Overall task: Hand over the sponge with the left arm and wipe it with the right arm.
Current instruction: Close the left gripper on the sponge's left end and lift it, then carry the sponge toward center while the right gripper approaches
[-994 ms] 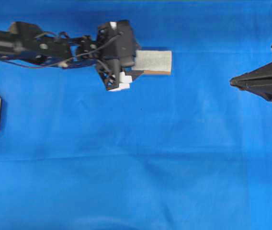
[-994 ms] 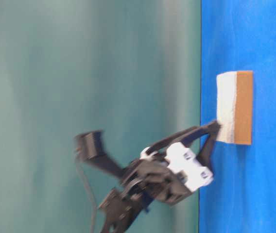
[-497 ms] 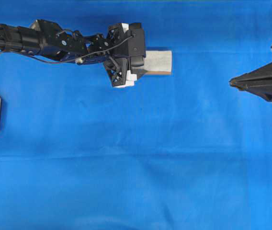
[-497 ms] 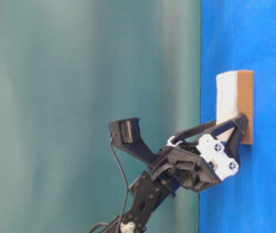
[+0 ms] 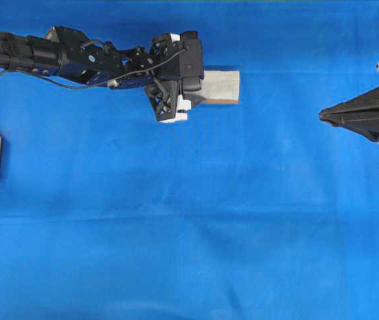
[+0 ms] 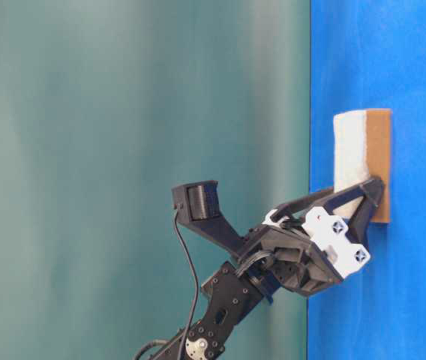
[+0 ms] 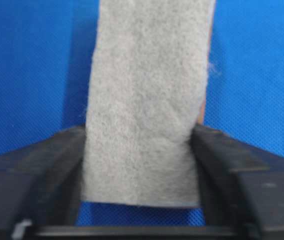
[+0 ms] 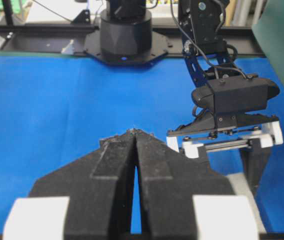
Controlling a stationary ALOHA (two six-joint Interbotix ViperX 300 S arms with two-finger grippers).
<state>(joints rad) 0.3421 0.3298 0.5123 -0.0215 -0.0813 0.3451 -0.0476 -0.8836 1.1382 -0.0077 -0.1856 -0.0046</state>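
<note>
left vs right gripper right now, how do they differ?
The black left gripper has its jaws on either side of the grey-faced, orange-backed sponge, fingers against its edges; the black right gripper has jaws pressed together on nothing. The left is reached out over the blue cloth to the sponge; the right sits at the cloth's far right edge, away from the sponge. Both have pointed black fingers with white blocks.

Bright, even light; soft wrist-view blur
</note>
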